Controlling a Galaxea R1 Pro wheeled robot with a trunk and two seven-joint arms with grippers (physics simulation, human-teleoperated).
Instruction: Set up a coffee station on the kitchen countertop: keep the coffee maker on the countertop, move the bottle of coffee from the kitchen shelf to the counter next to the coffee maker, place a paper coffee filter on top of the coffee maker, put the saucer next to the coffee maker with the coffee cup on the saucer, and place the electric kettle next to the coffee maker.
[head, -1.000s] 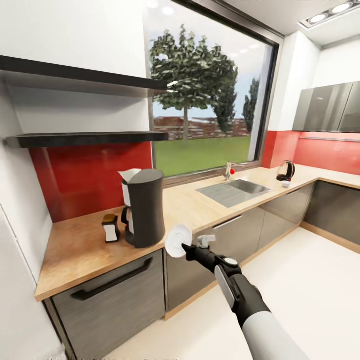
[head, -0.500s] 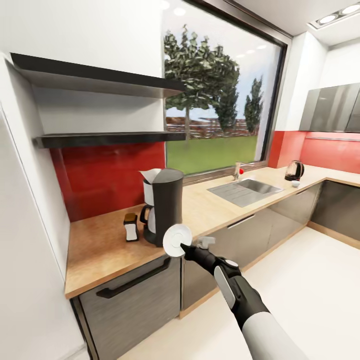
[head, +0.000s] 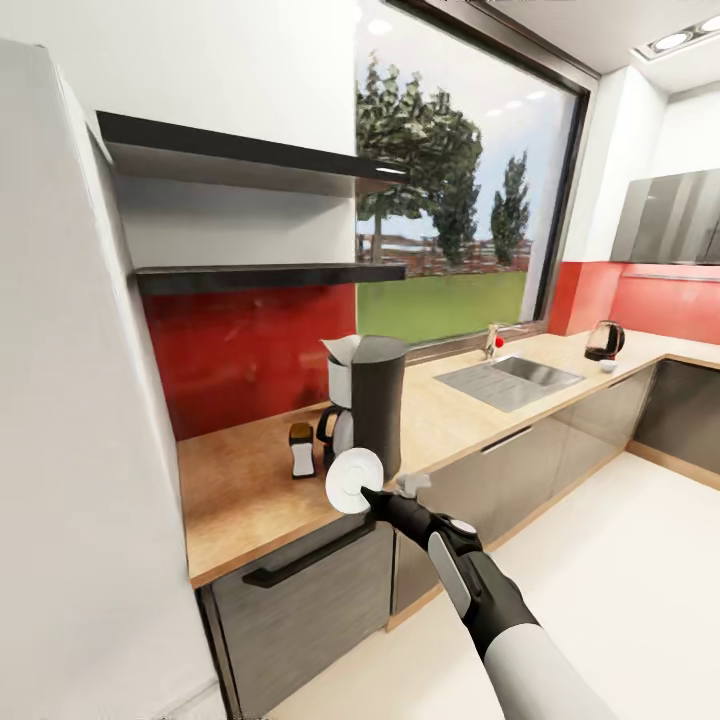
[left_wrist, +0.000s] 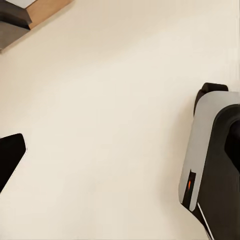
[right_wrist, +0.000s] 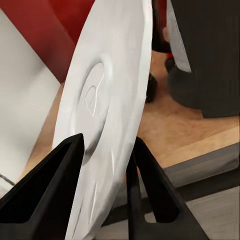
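A: Compared with a second ago, whole head view shifts: counter scene slides right, white wall panel at left takes more of the frame. Camera move. Right arm holds the same pose, saucer (head: 354, 481) stays clamped.

B: Right gripper (right_wrist: 102, 165) state?

A: Closed on the saucer rim. Wrist view shows one dark finger (right_wrist: 47, 192) on each face of the plate, plate standing nearly on edge. In the head view it hangs in front of the cabinet fronts, just before the counter edge, overlapping the lower part of the coffee maker (head: 376, 402).

B: Counter contents?

A: Coffee maker stands on the countertop (head: 240, 480). Filter (head: 340, 349) sits at its top, on the side toward the wall. Bottle (head: 301, 449) stands just beside it, on that same side. Kettle (head: 603, 341) far along the counter past the sink (head: 510, 373), small white object just beside it, too small to identify.

B: Shelves?

A: Shelf (head: 270, 274) below, thicker black shelf (head: 240, 150) above.

B: Left gripper?

A: Left wrist view shows pale floor (left_wrist: 110, 125), a dark tip (left_wrist: 9, 157) at one edge. Open or closed: cannot tell.
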